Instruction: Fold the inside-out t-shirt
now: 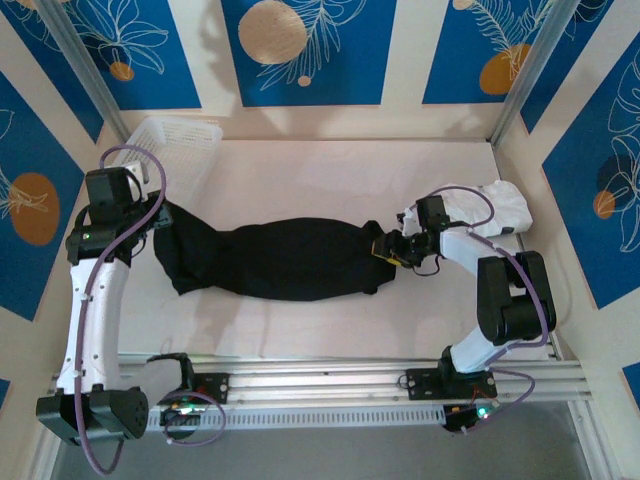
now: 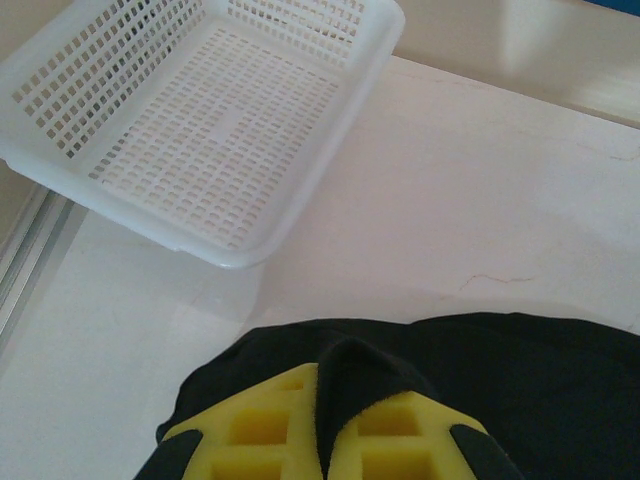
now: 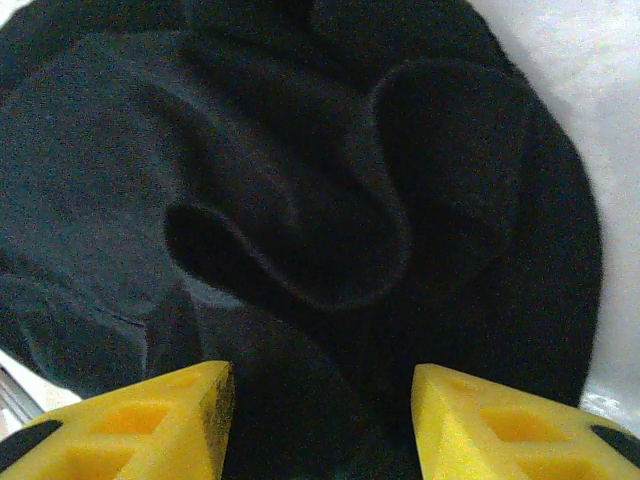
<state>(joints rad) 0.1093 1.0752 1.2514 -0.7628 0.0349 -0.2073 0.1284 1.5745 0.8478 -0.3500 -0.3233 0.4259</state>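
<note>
Currently the inside-out t-shirt (image 1: 280, 258) lies on the table (image 1: 300, 170) as a long, bunched black band. It runs crosswise from my left pincer (image 1: 152, 222) to my right pincer (image 1: 387, 250). No print shows on the cloth.

Left end: the shirt's edge is raised into my left pincer (image 2: 325, 405). In the left wrist view a fold of black cloth (image 2: 520, 380) stands between the two yellow pads (image 2: 260, 430), which are pressed together on it. The rest of the cloth spreads to the right behind the pads and rests on the table (image 2: 480, 180).

Right end: my right pincer (image 3: 320, 385) stands directly over the shirt's crumpled end. Its yellow pads (image 3: 150, 420) are spread apart, one on either side of the heaped cloth (image 3: 300, 200). The cloth shows deep rounded folds. Whether either pad touches the fabric cannot be told.

Surroundings:
- A white perforated basket (image 1: 175, 140) sits at the far left corner of the table, beyond my left pincer. The left wrist view shows the basket (image 2: 200, 130) apart from the shirt, with bare table between them.
- A white folded garment (image 1: 490, 205) lies at the right side of the table, behind my right arm and apart from the black shirt.
</note>
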